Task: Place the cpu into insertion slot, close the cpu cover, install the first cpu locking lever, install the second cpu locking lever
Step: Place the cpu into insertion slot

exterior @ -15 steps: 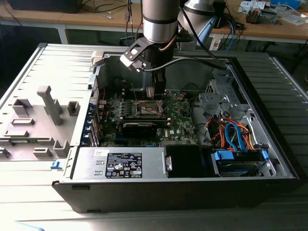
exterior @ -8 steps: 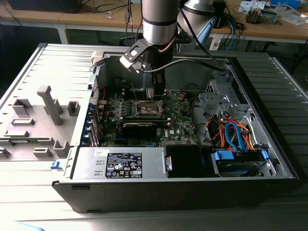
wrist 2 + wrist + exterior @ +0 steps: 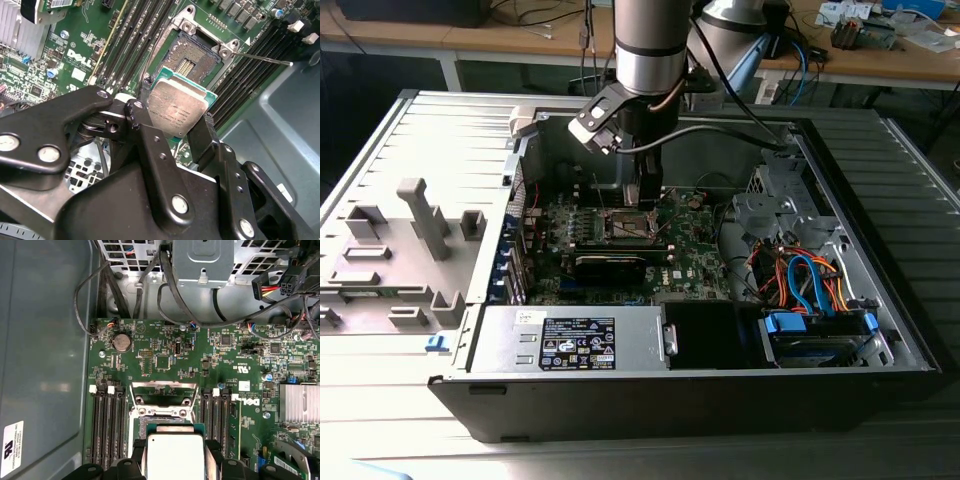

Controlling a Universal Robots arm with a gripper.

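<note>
My gripper [image 3: 172,116] is shut on the cpu [image 3: 178,106], a flat square chip with a grey metal top, held by two opposite edges. In both wrist views the chip hangs tilted just above the motherboard, close beside the insertion slot [image 3: 193,56], whose dark contact field lies uncovered. The first wrist view shows the cpu [image 3: 175,455] over the near edge of the slot [image 3: 162,421], with the cpu cover [image 3: 164,390] swung up and open behind it. A thin locking lever [image 3: 265,59] sticks out sideways from the socket frame. In the exterior view the gripper [image 3: 645,205] reaches down into the open computer case over the slot [image 3: 632,226].
Black memory slots [image 3: 107,425] flank the socket on both sides. A finned heat sink [image 3: 299,402] and bundled cables [image 3: 150,285] lie nearby. The case walls [image 3: 525,150], power supply [image 3: 570,340] and drive cage with orange and blue cables [image 3: 810,285] hem in the board.
</note>
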